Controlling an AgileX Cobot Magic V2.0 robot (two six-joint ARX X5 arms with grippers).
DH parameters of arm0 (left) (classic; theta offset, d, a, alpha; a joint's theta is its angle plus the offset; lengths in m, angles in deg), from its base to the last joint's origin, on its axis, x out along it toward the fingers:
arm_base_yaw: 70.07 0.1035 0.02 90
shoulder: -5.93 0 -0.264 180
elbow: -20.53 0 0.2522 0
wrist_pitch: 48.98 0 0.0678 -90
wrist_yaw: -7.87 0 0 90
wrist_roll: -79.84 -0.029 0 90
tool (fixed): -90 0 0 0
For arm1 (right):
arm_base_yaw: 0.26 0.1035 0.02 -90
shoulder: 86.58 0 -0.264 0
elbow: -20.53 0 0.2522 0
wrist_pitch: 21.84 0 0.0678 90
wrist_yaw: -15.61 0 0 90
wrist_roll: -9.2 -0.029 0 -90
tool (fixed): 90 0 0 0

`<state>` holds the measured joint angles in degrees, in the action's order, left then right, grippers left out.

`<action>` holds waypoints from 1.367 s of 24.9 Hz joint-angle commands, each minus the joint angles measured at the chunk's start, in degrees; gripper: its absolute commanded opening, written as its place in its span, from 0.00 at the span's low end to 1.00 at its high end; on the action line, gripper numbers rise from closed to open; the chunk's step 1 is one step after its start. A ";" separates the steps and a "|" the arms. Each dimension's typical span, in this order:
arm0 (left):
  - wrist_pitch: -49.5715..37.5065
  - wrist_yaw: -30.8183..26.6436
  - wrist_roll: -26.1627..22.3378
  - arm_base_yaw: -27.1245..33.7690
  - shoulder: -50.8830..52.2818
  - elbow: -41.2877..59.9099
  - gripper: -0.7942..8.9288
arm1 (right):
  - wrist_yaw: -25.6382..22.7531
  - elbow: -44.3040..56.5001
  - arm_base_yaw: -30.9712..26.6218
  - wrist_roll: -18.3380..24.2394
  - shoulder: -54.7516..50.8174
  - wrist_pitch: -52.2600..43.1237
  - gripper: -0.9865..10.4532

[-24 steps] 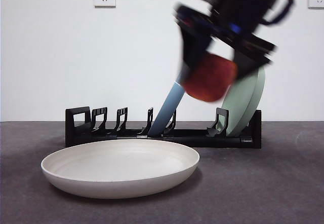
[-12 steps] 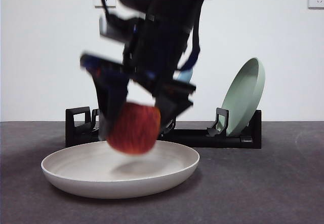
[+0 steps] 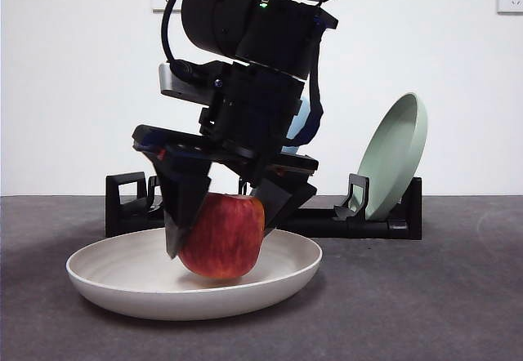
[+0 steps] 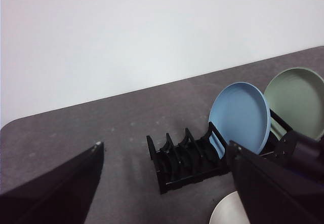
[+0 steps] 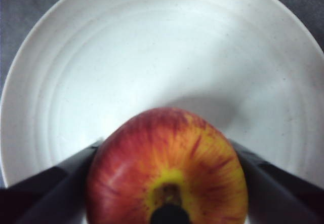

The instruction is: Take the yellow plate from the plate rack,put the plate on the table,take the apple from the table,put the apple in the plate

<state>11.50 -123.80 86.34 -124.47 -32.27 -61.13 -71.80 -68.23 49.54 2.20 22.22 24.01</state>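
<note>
Releasing is under way, judged from the front view: the right claw [image 3: 219,229] is opening around the apple [image 3: 222,237] low inside the yellow plate [image 3: 122,289] on the table [image 3: 425,304]; keep parting the jaws.

Left wrist view: left claw [image 4: 167,183] spread, empty, above the black slotted plate rack [image 4: 185,159].

Right wrist view: streaked, glossy apple over matte, ringed plate.

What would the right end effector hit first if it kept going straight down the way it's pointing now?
The yellow plate. The right end effector points down, opening around the apple, which looks to sit at or just above the plate's floor.
</note>
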 commanded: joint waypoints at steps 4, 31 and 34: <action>0.76 -0.26 -0.02 0.11 0.11 0.31 0.50 | 0.02 -0.31 0.09 0.48 0.20 -0.37 0.59; -5.99 10.82 -13.94 1.40 -16.65 0.31 0.07 | -3.78 -0.31 -12.15 6.73 -37.90 8.33 0.07; -5.75 14.32 -14.29 6.56 -17.27 0.50 0.07 | -4.11 -0.24 -15.74 6.75 -40.92 9.18 0.07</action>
<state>6.03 -109.42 72.99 -117.95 -49.73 -61.11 -75.91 -68.52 33.65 8.65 -18.81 33.26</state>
